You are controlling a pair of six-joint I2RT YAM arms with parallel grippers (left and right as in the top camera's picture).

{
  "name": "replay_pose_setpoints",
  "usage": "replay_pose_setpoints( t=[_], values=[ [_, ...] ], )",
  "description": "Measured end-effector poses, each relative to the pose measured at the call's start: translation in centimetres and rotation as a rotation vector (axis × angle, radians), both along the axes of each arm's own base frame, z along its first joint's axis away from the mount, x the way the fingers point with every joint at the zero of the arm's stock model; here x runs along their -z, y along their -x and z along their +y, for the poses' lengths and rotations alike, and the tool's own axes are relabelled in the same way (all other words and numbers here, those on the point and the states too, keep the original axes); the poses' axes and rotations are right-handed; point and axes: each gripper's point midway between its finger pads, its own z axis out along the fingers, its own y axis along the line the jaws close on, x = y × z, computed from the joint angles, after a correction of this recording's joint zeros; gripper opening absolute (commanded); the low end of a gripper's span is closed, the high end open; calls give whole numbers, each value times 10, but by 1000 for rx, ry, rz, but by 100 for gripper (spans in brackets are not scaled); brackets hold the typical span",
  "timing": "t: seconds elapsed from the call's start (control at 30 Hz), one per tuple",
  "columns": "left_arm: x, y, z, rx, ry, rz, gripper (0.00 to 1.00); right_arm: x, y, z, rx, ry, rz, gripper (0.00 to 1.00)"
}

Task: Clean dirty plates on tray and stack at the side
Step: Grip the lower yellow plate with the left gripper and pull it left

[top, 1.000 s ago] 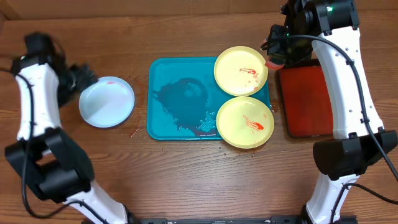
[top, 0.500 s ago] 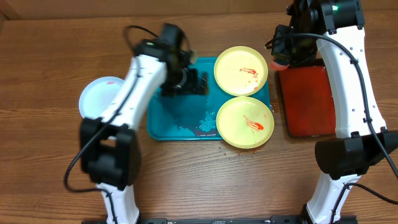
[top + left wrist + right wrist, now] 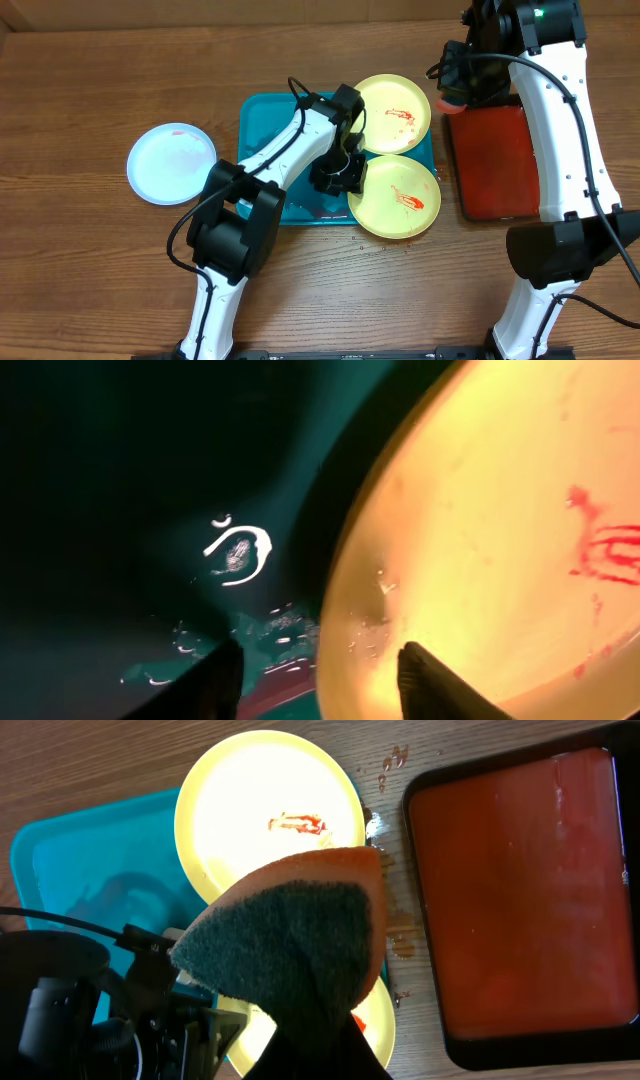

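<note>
A brown wooden table (image 3: 80, 260) fills nearly the whole overhead view, its grain running left to right in lighter and darker streaks. Along the far edge lies a paler tan strip (image 3: 250, 10) — too narrow to tell what it is. A dark bar (image 3: 350, 353) runs along the near edge. The light is even and soft — faint shadows only, with a mild sheen on the wood.

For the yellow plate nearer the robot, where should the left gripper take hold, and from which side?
Take the front yellow plate by its left rim, coming from over the tray. It lies face up, so only the thin raised edge fits between fingers, and the open left gripper straddles it there.
</note>
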Motion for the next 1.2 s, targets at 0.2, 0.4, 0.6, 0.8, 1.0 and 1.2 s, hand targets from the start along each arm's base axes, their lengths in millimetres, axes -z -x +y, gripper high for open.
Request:
replay_pose_setpoints(
  t=[0.2,0.4,0.6,0.8,1.0,1.2],
  values=[
    [5,2,-2,-5,-23,2,16,0,0,0,0,0,1,4],
    [6,-4,-2,-15,-26,-25,4,0,0,0,1,0,1,4],
    [6,-5,-2,-15,-26,-28,4,0,0,0,0,0,1,4],
    [5,-9,30,-72,-82,16,4,0,-1,4,-6,-19,-3,4],
    [6,-34,92,-217,-131,33,4,14,-4,19,-32,-102,20,4],
    [7,-47,135,-292,-158,34,4,45,-7,50,-90,-187,50,4]
  ],
)
